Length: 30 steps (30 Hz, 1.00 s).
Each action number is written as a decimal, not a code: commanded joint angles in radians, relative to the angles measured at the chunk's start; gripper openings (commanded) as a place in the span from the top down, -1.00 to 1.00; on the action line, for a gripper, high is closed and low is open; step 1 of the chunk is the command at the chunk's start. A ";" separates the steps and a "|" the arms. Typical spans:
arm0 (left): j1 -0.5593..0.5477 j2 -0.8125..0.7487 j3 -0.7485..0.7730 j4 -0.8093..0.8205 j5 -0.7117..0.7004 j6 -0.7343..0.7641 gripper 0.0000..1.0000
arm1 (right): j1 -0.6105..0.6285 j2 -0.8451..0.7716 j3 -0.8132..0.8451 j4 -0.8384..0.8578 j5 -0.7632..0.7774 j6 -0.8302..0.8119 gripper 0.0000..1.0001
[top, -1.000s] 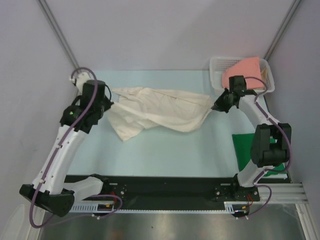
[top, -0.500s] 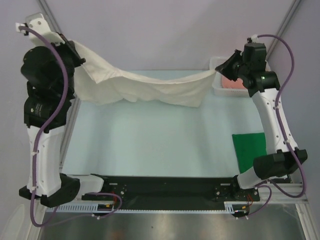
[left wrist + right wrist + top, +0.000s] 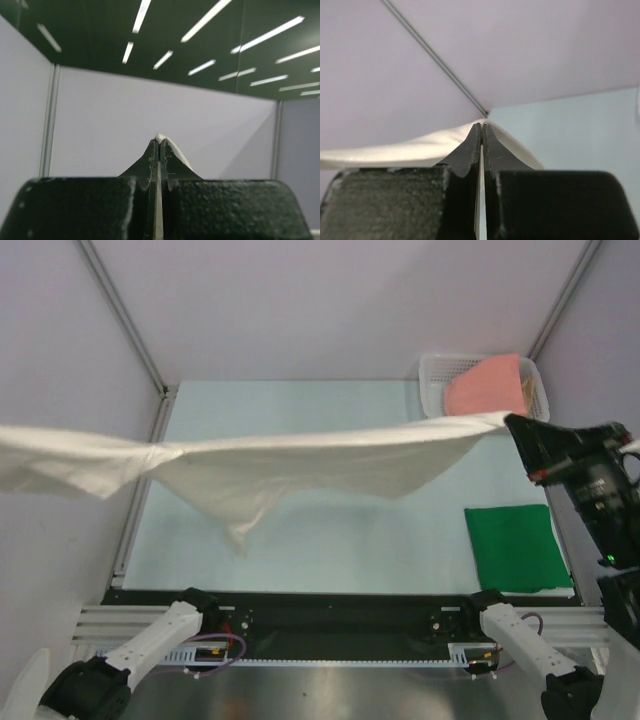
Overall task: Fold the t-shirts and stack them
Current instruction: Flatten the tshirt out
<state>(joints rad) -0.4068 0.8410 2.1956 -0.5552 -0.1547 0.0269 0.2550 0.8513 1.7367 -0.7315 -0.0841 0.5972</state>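
Left gripper (image 3: pixel 159 142) and right gripper (image 3: pixel 481 129) each pinch the cream shirt (image 3: pixel 300 460) – stretched mid-air before the basket (image 3: pixel 432 375) – its left end cut off.

Stretched cream-white cotton t-shirt (image 3: pixel 300 465) bars the mid-air span.
Beneath it the pale-blue tabletop (image 3: pixel 350 540) lies open; a folded dark green t-shirt (image 3: pixel 515 545) occupies its right.

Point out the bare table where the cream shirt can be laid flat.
Widest bare table: the near-centre stretch between the folded green shirt and the table's left edge. The far strip left of the basket is bare too. Crowded: the right side, with the green shirt and the basket holding the pink shirt. The raised cream shirt hides the middle.
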 commanded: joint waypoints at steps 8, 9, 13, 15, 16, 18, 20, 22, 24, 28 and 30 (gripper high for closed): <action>-0.020 0.144 0.003 0.092 0.037 0.037 0.99 | 0.000 0.054 -0.026 -0.039 0.047 0.027 1.00; -0.020 0.167 -0.026 0.097 0.024 0.048 0.99 | 0.000 0.095 -0.052 -0.037 0.058 0.027 1.00; -0.018 0.306 -0.181 0.144 -0.035 0.108 0.99 | -0.003 0.215 -0.146 0.041 0.122 0.012 1.00; -0.014 0.335 -0.308 0.216 -0.075 0.152 1.00 | -0.019 0.273 -0.179 0.084 0.139 -0.010 1.00; -0.003 0.348 -0.438 0.259 -0.066 0.156 0.99 | -0.028 0.325 -0.227 0.140 0.145 -0.011 1.00; 0.045 0.423 -0.570 0.334 -0.008 0.140 0.99 | -0.051 0.370 -0.294 0.214 0.147 -0.028 1.00; 0.095 0.489 -0.644 0.400 0.030 0.094 0.99 | -0.094 0.449 -0.379 0.294 0.152 -0.030 1.00; 0.121 0.584 -0.755 0.510 0.030 0.074 0.99 | -0.126 0.535 -0.472 0.415 0.144 -0.053 1.00; 0.128 0.711 -0.790 0.551 0.014 0.076 0.99 | -0.148 0.615 -0.499 0.478 0.135 -0.077 1.00; 0.140 0.933 -0.709 0.541 -0.052 0.070 1.00 | -0.192 0.790 -0.457 0.509 0.106 -0.137 1.00; 0.143 0.980 -0.683 0.541 -0.066 0.036 0.99 | -0.207 0.856 -0.413 0.500 0.104 -0.149 1.00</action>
<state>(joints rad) -0.2714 1.8145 1.4120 -0.1394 -0.1810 0.1032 0.0639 1.6695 1.2438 -0.3367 0.0231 0.5041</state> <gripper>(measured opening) 0.010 0.018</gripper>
